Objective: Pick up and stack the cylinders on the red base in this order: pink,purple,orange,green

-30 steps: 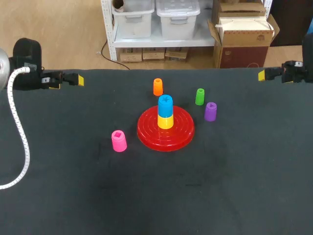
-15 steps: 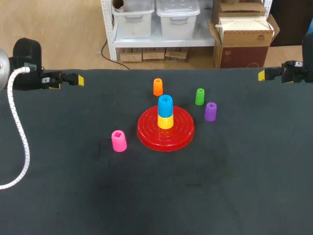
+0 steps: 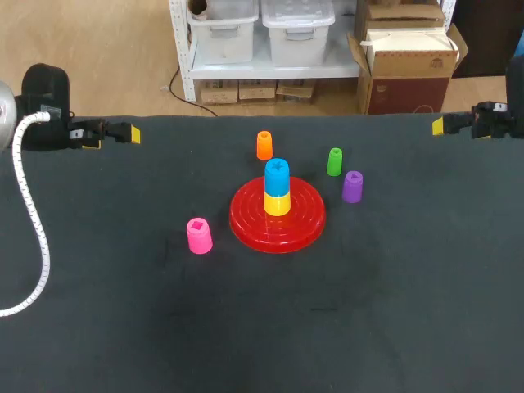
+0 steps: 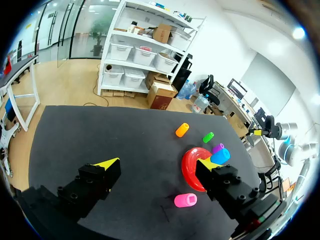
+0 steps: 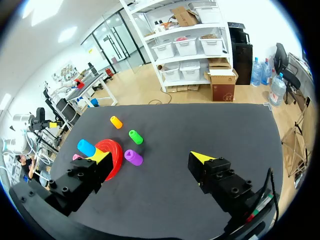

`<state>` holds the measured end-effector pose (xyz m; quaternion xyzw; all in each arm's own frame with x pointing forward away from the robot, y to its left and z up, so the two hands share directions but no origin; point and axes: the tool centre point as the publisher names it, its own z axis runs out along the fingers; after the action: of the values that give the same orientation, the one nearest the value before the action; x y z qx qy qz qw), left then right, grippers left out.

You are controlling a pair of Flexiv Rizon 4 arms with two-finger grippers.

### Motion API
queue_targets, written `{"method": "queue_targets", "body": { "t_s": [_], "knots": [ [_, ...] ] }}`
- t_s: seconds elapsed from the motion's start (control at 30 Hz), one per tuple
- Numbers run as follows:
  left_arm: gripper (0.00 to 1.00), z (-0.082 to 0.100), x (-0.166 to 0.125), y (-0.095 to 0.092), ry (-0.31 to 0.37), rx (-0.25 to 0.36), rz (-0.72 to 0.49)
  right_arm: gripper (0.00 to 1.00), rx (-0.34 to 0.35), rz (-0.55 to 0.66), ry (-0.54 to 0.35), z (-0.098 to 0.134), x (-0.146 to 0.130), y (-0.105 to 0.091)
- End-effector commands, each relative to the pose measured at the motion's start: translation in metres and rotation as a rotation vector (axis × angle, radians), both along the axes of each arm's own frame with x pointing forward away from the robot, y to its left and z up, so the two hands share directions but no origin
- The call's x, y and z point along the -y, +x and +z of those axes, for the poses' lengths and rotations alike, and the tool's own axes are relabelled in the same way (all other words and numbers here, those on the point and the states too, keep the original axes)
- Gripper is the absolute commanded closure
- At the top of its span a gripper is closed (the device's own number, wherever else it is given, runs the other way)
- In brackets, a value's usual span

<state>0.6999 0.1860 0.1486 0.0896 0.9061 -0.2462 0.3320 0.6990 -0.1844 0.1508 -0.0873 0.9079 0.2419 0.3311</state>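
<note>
Right wrist view hides most of pink cylinder (image 5: 76, 157) behind released right pincer (image 5: 150, 157); left pincer (image 4: 156, 162) released.

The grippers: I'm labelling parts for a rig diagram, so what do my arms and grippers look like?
The left gripper and right gripper each have two blocky black fingers studded with bolts, ending in wedge-shaped bright yellow tips. In the head view a white ribbed cable loops down from the black wrist housing on the left side, beside a sliver of silver arm.
</note>
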Motion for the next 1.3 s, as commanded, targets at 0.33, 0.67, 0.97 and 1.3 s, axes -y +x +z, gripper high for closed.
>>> {"method": "queue_targets", "body": {
  "t_s": [0.33,0.67,0.97,1.3],
  "knots": [
    [0.00,0.004,0.008,-0.004,0.007,0.191,-0.339,0.00,0.000,0.002,0.001,0.000,0.001,0.000],
    [0.00,0.012,0.002,-0.020,-0.107,0.464,-1.084,0.00,0.000,0.002,0.001,0.000,0.001,0.000],
    [0.00,-0.003,-0.007,-0.033,-0.053,0.469,-1.239,0.00,0.000,0.002,0.001,0.000,0.001,0.000],
    [0.00,-0.023,-0.019,-0.029,0.045,0.377,-1.202,0.00,0.000,0.002,0.001,0.000,0.001,0.000]
  ]
}}
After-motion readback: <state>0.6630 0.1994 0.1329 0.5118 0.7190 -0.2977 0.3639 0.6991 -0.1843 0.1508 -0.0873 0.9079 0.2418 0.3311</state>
